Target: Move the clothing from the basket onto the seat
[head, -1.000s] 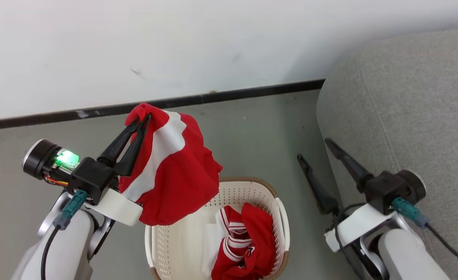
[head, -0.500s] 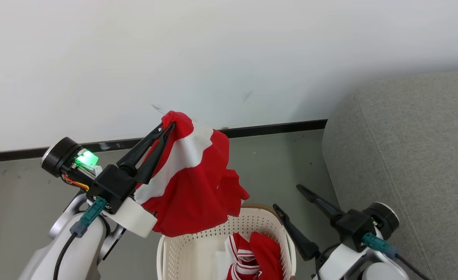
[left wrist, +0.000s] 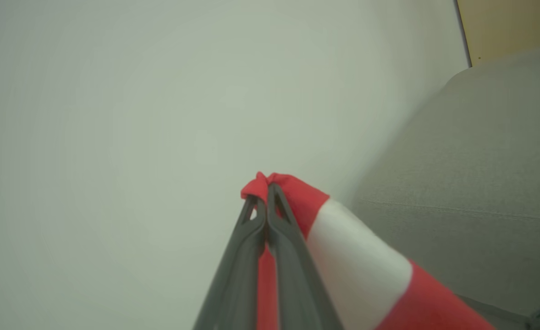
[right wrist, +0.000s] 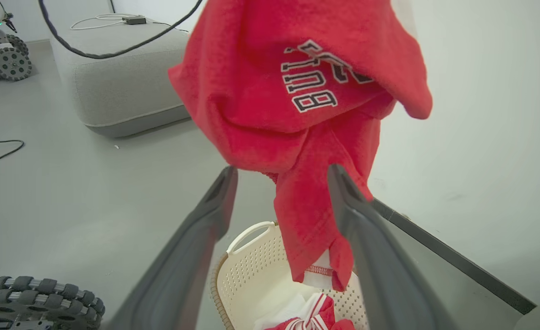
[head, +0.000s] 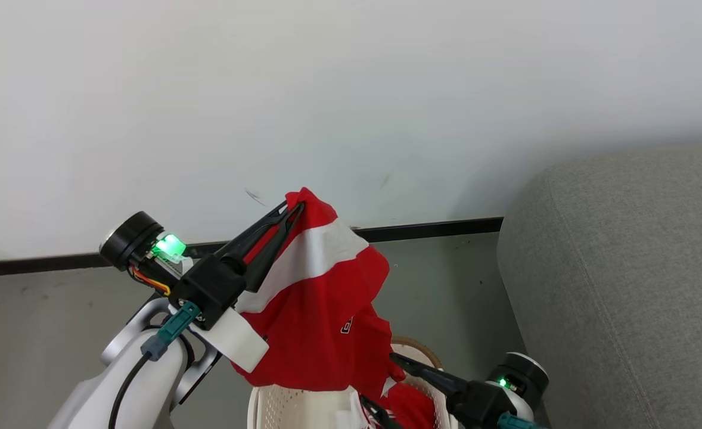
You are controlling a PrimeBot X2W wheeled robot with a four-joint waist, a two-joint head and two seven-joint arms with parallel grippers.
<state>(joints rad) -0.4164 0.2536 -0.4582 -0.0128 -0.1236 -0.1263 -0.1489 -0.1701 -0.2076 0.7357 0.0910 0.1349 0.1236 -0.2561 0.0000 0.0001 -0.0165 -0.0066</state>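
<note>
My left gripper [head: 292, 208] is shut on the top fold of a red garment with a white band, the clothing [head: 321, 310], which hangs in the air above the basket [head: 279, 408]. The left wrist view shows the same pinch by my left gripper [left wrist: 263, 191] on the clothing [left wrist: 306, 208], with the grey seat [left wrist: 481, 174] to the right. My right gripper [right wrist: 283, 172] is open, and the lower tail of the clothing [right wrist: 297, 91] dangles between its fingertips. More red and white clothing [right wrist: 318, 316] lies in the basket [right wrist: 251, 275]. The seat [head: 625, 286] stands at the right.
A white wall with a black baseboard [head: 434, 227] runs behind the basket. In the right wrist view a second grey cushion block [right wrist: 123, 87] with a cable on it stands farther off, and a treaded wheel [right wrist: 36, 302] sits on the grey floor.
The head camera has tilted up. My left gripper has lifted the garment higher and to the right. My open right gripper has swung left from beside the seat to under the garment.
</note>
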